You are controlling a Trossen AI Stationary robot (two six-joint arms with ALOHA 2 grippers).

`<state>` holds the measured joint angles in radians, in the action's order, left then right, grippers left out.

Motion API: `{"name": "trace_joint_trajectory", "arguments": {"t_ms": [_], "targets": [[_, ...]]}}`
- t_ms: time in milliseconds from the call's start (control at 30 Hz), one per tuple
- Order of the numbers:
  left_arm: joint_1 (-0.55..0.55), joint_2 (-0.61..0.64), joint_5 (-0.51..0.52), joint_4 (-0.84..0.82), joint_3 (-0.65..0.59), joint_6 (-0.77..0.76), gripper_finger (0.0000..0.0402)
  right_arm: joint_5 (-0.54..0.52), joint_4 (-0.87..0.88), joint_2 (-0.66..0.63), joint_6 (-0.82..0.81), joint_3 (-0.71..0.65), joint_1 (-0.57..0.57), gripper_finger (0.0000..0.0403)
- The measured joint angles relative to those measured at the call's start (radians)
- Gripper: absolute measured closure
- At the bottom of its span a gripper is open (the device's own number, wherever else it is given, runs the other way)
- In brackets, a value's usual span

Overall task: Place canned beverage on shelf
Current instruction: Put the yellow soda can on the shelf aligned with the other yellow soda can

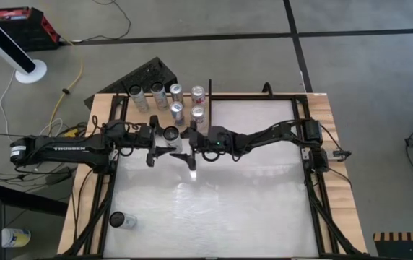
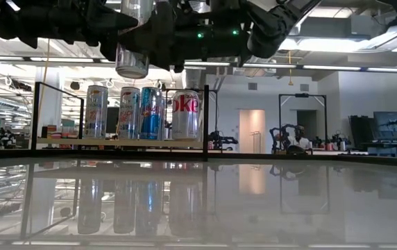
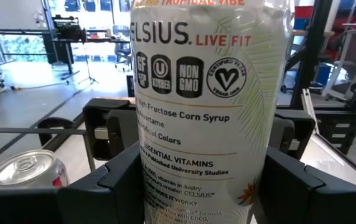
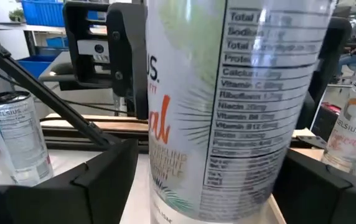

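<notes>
The can (image 2: 132, 42) is held aloft above the tabletop (image 1: 250, 209), between both arms, just before the shelf (image 2: 119, 141). Left tool (image 3: 196, 186) and right tool (image 4: 209, 186) each stand part-open with fingers clamped on its sides.

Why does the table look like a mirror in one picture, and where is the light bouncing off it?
Low view: the glossy tabletop reflects the cans on the shelf upside down. High view: a bright glare spot sits on the tabletop just below the two grippers. Right wrist view: the held can fills the frame, its print blurred.
</notes>
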<state>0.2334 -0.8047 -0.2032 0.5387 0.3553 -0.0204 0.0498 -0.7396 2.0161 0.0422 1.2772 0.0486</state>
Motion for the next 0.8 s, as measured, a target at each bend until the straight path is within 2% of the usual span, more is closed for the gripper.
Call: {"name": "trace_joint_trajectory", "arguments": {"t_ms": [100,267,533,600,733,800], "targets": [[0.0,0.0,-0.001,0.001,0.0,0.001,0.0176,-0.023,0.032,0.0,0.0,0.007,0.0,0.007],[0.0,0.0,0.0,0.0,0.0,0.005,0.0176,-0.04,0.071,0.0,-0.012,0.009,0.001,0.0127],[0.0,0.0,0.012,-0.014,0.0,-0.019,0.0176,-0.037,0.087,-0.001,-0.023,0.009,0.003,0.0131],[-0.001,0.0,0.027,-0.028,0.0,-0.025,0.0143,-0.022,0.096,-0.001,-0.031,0.009,0.004,0.0131],[0.001,0.003,0.057,-0.069,0.019,-0.046,0.0032,-0.03,0.18,0.004,-0.039,0.005,0.001,0.0131],[0.0,0.002,0.06,-0.15,0.05,-0.049,0.0019,-0.041,0.214,0.005,-0.043,0.004,-0.002,0.0131]]}}
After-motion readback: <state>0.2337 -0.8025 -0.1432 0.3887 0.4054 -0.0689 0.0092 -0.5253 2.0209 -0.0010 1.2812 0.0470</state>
